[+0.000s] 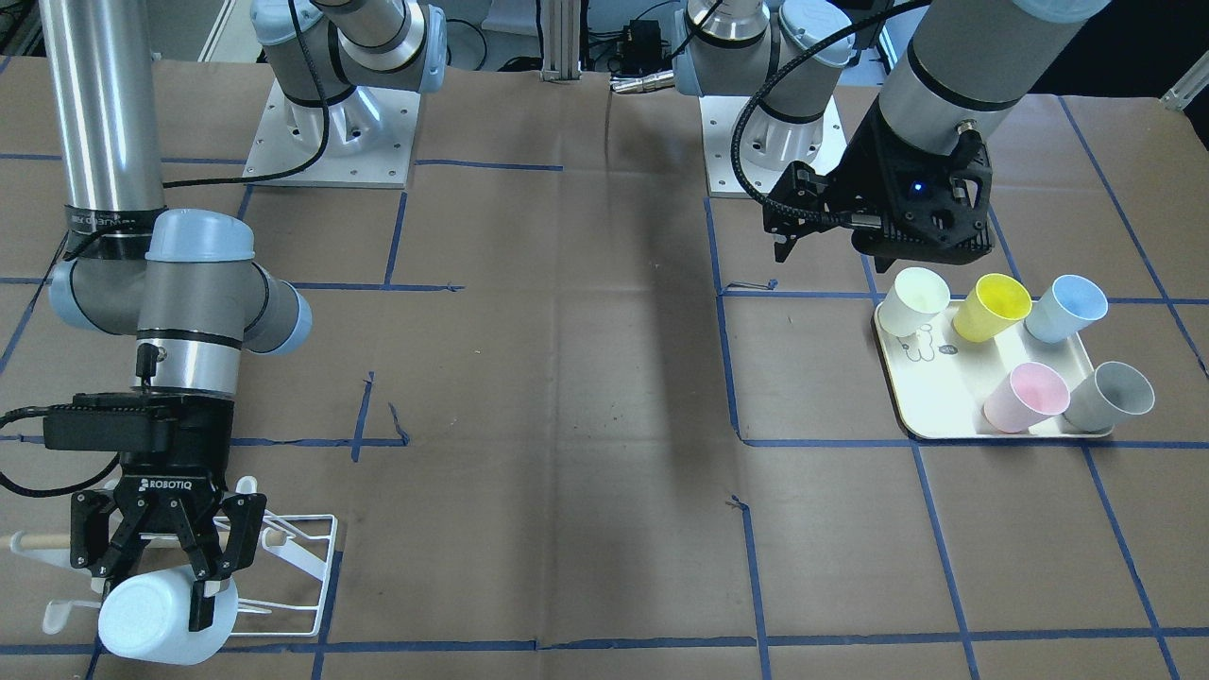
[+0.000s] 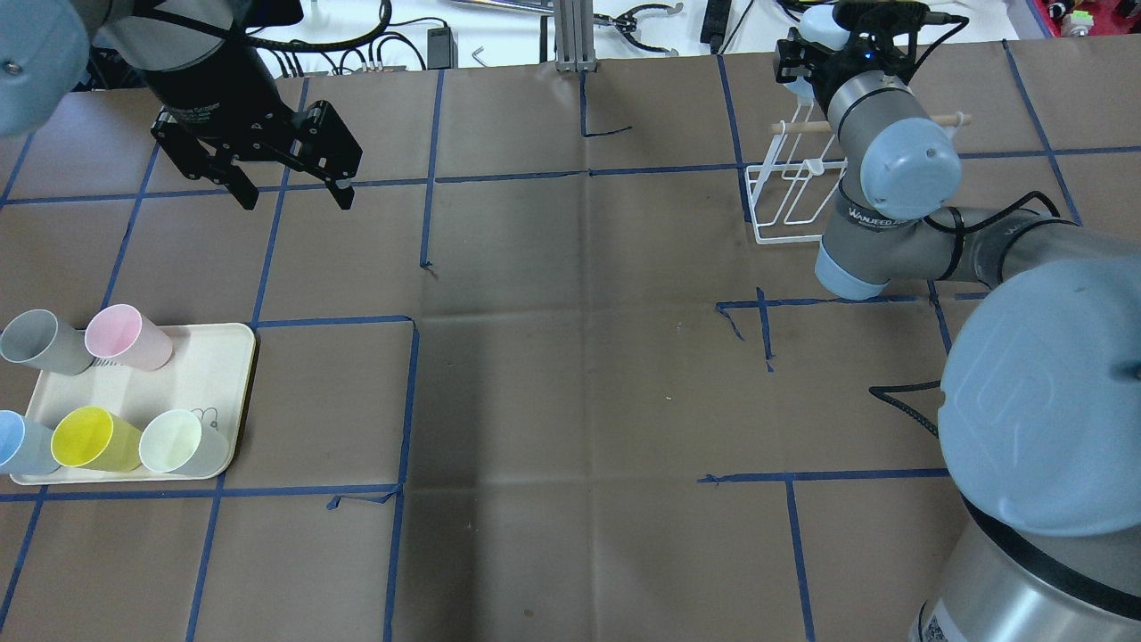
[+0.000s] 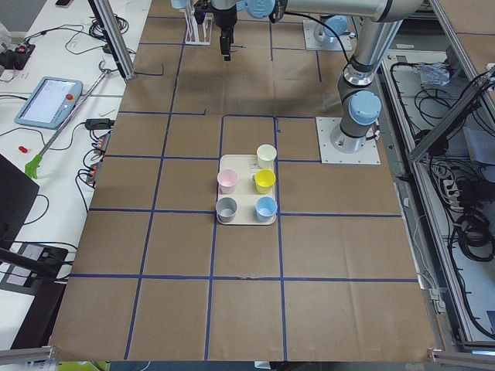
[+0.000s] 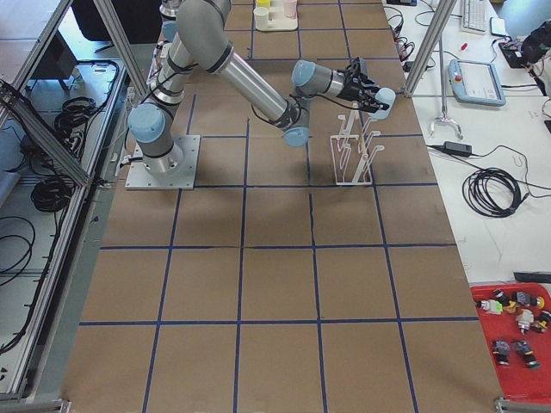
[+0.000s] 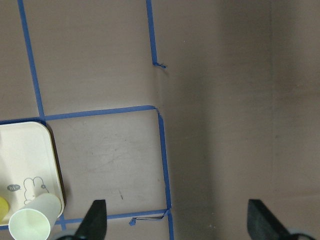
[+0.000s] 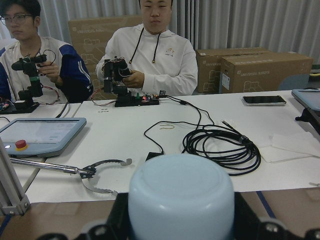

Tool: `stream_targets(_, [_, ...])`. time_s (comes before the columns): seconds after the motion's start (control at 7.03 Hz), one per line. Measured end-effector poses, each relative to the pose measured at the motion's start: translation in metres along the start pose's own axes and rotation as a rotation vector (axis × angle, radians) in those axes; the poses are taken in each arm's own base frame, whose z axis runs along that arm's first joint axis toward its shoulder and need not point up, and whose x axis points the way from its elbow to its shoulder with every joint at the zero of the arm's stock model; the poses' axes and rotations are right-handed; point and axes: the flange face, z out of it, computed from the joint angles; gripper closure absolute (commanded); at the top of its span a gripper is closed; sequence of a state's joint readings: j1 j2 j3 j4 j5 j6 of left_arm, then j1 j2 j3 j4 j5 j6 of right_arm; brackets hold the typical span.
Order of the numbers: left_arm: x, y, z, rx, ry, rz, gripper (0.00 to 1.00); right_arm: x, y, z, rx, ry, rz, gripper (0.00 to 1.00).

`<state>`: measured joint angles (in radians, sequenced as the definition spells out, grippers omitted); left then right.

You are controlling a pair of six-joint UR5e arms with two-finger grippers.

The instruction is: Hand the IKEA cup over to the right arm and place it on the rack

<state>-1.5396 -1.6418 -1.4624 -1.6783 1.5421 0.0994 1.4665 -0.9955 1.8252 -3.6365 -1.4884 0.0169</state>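
My right gripper (image 1: 168, 567) is shut on a pale blue cup (image 1: 156, 619), held on its side at the operators' end of the white wire rack (image 1: 297, 557). In the right wrist view the cup's base (image 6: 181, 200) fills the space between the jaws. The overhead view shows the cup (image 2: 816, 31) beyond the rack (image 2: 793, 201) and its wooden dowel. I cannot tell if the cup touches a prong. My left gripper (image 2: 294, 192) is open and empty, above bare table beyond the tray. The left wrist view shows its fingertips (image 5: 96, 220) wide apart.
A cream tray (image 1: 930, 420) holds several cups standing upright: white (image 1: 918, 297), yellow (image 1: 992, 307), blue (image 1: 1065, 307), pink (image 1: 1025, 397) and grey (image 1: 1110, 397). Blue tape lines grid the brown table. Operators sit at a white desk past the rack.
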Motion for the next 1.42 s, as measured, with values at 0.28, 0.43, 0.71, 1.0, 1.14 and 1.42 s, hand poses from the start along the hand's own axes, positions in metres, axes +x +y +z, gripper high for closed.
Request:
stream_targets(0.28, [-0.004, 0.003, 0.004, 0.008, 0.0, -0.032, 0.01, 0.0, 0.01, 0.002, -0.02, 0.0, 0.002, 0.78])
stream_targets(0.43, [-0.004, 0.001, 0.003, 0.03, -0.003, -0.044, 0.01, 0.0, 0.017, 0.003, -0.032, 0.0, 0.004, 0.76])
stream_targets(0.71, [-0.013, 0.002, 0.004, 0.035, -0.019, -0.06, 0.03, 0.001, 0.027, 0.004, -0.051, 0.002, 0.007, 0.0])
stream_targets(1.0, [-0.059, 0.017, 0.017, 0.006, -0.051, -0.095, 0.03, 0.002, 0.027, 0.004, -0.052, 0.004, 0.019, 0.0])
stream_targets(1.14, [-0.088, 0.032, 0.024, -0.007, -0.05, -0.119, 0.03, 0.002, 0.026, 0.004, -0.051, 0.004, 0.022, 0.0])
stream_targets(1.42, [-0.13, 0.061, 0.041, -0.02, -0.062, -0.134, 0.03, 0.001, 0.02, 0.002, -0.043, 0.002, 0.022, 0.0])
